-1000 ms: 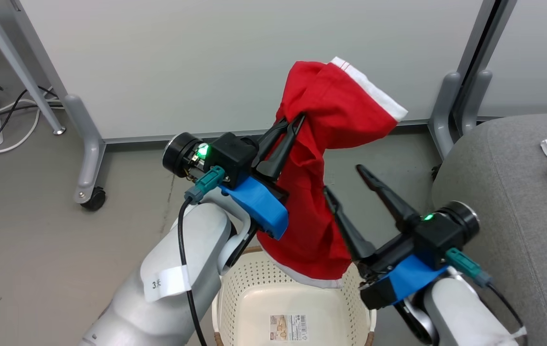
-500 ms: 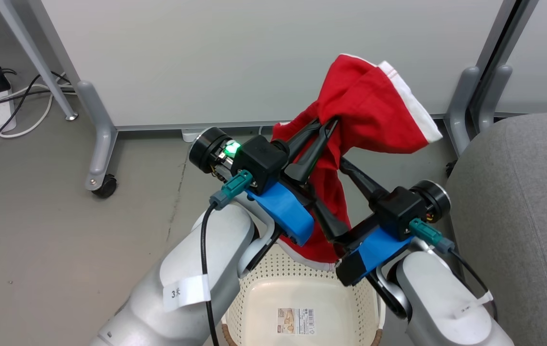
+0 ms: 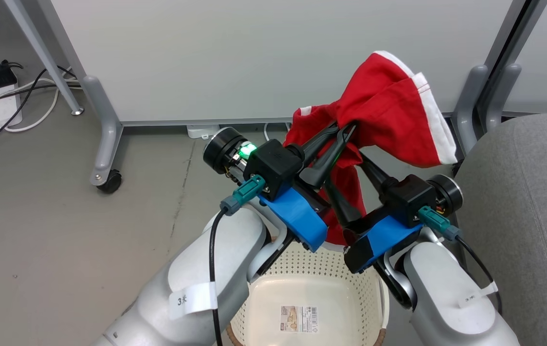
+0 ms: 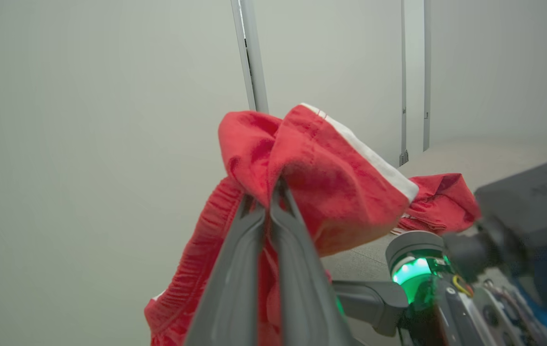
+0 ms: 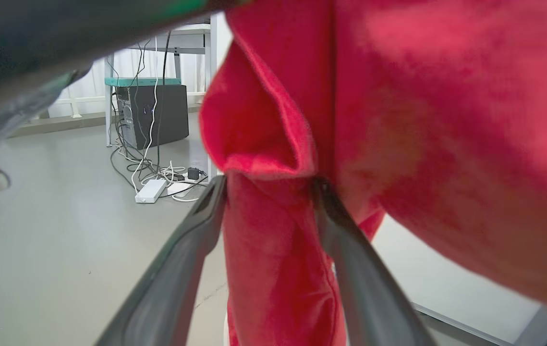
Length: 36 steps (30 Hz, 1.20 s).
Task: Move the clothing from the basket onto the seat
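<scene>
Head view: the left gripper (image 3: 344,129) sits at centre frame, clamped tight on a red garment (image 3: 393,115). The cloth flares toward the upper right, white trim showing, and a tail hangs straight down. Right gripper (image 3: 345,173) is just below it, fingers spread wide on either side of that hanging tail, and I can't tell if they are pressing it. The basket (image 3: 302,269) is at bottom centre, directly under the garment, sticker (image 3: 298,318) showing on its floor. The grey seat (image 3: 518,202) fills the right edge. In the left wrist view a second red garment (image 4: 439,202) lies on the seat at right.
</scene>
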Motion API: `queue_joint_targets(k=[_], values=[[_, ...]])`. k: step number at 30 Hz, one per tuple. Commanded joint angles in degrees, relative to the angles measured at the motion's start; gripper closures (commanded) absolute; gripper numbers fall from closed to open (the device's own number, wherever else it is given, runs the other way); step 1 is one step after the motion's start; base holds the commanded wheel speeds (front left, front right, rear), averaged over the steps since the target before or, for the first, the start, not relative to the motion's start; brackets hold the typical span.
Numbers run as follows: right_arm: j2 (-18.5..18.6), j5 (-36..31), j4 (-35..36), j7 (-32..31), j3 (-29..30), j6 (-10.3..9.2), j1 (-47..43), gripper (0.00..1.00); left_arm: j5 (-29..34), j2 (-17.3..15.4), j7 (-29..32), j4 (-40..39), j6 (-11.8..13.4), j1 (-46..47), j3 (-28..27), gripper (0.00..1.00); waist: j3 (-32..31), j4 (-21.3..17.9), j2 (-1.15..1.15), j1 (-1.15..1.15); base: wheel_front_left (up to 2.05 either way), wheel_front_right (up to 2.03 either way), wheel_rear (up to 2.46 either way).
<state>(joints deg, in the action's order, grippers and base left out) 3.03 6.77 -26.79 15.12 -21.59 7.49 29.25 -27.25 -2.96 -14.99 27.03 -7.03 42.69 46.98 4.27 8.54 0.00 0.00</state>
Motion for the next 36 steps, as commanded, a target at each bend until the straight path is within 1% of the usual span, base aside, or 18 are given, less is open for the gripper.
queue_joint_targets(k=[1,11,18,20,21,36], values=[[-0.2,0.72,0.08,0.05,0.03,0.01,1.15,1.0,-0.37,0.08,-0.29,-0.42,0.44,0.86,0.21,1.0,0.0,0.07,0.0,0.0,0.0,0.0,0.0],[-0.18,1.54,0.58,0.05,-0.73,0.01,0.41,1.0,-0.93,0.09,-0.29,-0.13,1.05,1.14,0.75,1.0,-0.11,-0.05,0.0,0.0,0.0,0.0,0.0],[-0.19,1.85,0.23,0.05,-1.02,0.01,0.08,1.0,-0.77,0.1,-0.29,0.18,0.97,1.17,0.61,1.0,-0.15,-0.34,0.0,0.0,0.0,0.0,0.0],[-0.19,1.99,0.2,0.05,-1.13,0.01,0.06,1.0,-0.94,0.09,-0.29,-0.1,1.4,1.04,0.18,1.0,-0.16,-0.4,0.0,0.0,0.0,0.0,0.0],[-0.19,2.03,0.21,0.05,-1.21,0.01,0.06,1.0,-0.64,0.09,-0.29,-0.18,1.63,1.04,0.12,0.0,-0.15,-0.44,0.0,0.0,0.0,0.0,0.0],[-0.19,1.61,0.17,0.05,-0.32,0.01,-1.59,1.0,1.53,0.08,-0.29,-0.8,2.1,-0.02,-0.9,0.0,-0.03,-0.9,0.0,0.0,0.0,0.0,0.0]])
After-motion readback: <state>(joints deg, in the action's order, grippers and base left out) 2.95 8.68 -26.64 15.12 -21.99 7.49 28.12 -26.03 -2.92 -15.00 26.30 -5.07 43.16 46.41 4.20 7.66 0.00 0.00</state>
